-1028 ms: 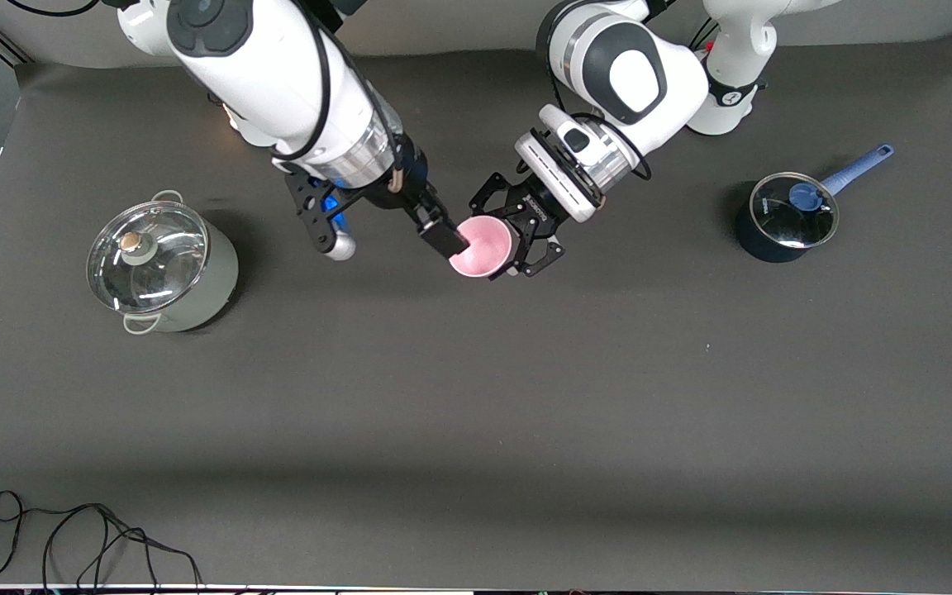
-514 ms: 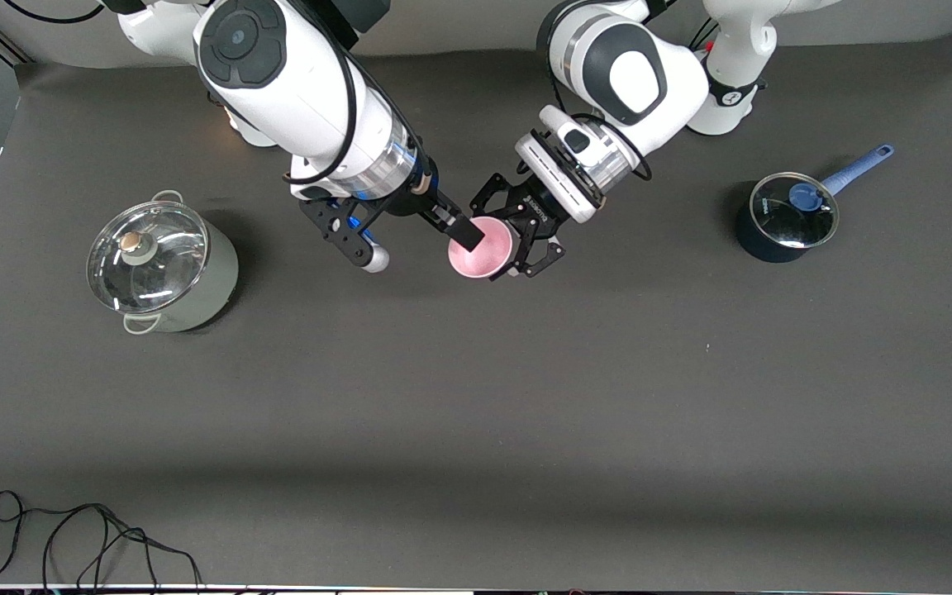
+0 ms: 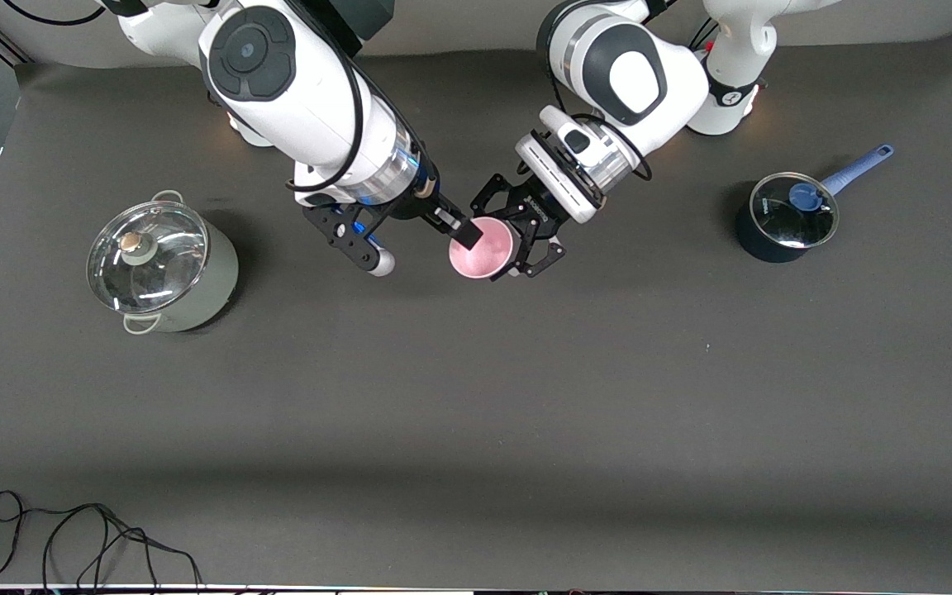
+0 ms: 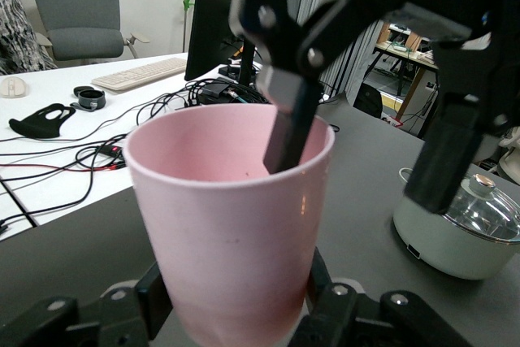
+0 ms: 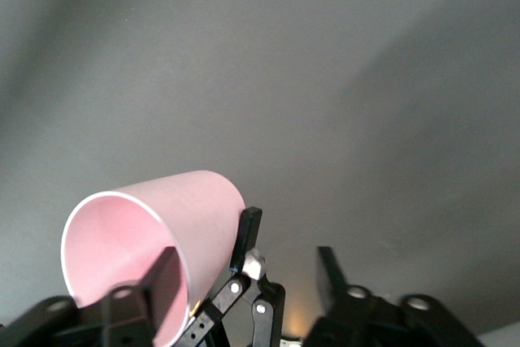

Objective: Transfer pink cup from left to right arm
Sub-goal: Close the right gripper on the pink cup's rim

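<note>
Front view: pink cup (image 3: 480, 248) is up in the air mid-table, base clamped in the left gripper (image 3: 525, 241); right gripper (image 3: 464, 235) is at its rim.
Left wrist view: one right finger sits inside the cup (image 4: 231, 233), the other outside, jaws apart around the wall, not clamped yet.
Right wrist view: cup (image 5: 154, 253) lies tilted, mouth toward this gripper.
Handling: looks light, stiff, slick plastic; pinch the rim wall.
Arm pose: both arms angle inward, wrists meeting at the cup.

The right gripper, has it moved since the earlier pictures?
Yes. The right gripper has come down a little and turned, so one finger is now inside the pink cup that the left gripper holds.
</note>
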`<action>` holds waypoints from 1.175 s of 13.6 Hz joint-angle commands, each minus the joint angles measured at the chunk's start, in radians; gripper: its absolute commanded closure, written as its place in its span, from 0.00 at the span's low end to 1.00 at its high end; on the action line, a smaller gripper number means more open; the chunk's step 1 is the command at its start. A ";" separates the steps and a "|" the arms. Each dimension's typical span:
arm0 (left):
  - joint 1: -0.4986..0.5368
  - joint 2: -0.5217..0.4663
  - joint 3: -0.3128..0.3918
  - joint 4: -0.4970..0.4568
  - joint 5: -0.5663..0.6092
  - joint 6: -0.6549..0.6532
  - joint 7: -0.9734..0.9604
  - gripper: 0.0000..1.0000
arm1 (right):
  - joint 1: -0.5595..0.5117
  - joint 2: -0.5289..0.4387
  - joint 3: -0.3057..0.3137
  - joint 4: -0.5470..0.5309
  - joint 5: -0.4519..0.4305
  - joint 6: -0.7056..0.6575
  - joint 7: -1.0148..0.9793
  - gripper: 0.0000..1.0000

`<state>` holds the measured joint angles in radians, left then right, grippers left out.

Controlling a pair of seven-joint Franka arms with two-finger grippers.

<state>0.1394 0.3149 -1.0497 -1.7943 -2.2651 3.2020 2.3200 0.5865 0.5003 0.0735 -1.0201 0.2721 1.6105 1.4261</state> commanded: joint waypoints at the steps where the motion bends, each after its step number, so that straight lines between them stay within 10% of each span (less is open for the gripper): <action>1: -0.015 -0.005 0.010 0.009 -0.018 0.018 -0.001 0.57 | -0.001 0.015 0.000 0.018 0.022 -0.008 -0.019 0.83; 2: -0.015 -0.005 0.010 0.009 -0.018 0.018 -0.001 0.57 | -0.001 0.014 0.000 0.018 0.022 -0.008 -0.019 1.00; 7: -0.015 -0.005 0.010 0.009 -0.018 0.018 -0.001 0.56 | -0.004 0.010 -0.001 0.020 0.022 -0.008 -0.039 1.00; 9: -0.015 -0.005 0.010 0.009 -0.018 0.018 -0.001 0.41 | -0.008 0.007 -0.003 0.020 0.022 -0.008 -0.073 1.00; 11: -0.014 -0.005 0.010 0.012 -0.018 0.018 -0.001 0.00 | -0.014 0.004 -0.006 0.020 0.022 -0.011 -0.108 1.00; 16: -0.004 -0.002 0.013 0.006 -0.016 0.022 -0.031 0.00 | -0.085 -0.003 -0.009 0.020 0.022 -0.099 -0.258 1.00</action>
<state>0.1339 0.3158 -1.0410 -1.7953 -2.2657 3.2071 2.3132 0.5318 0.5029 0.0694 -1.0168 0.2764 1.5615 1.2441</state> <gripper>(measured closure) 0.000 0.956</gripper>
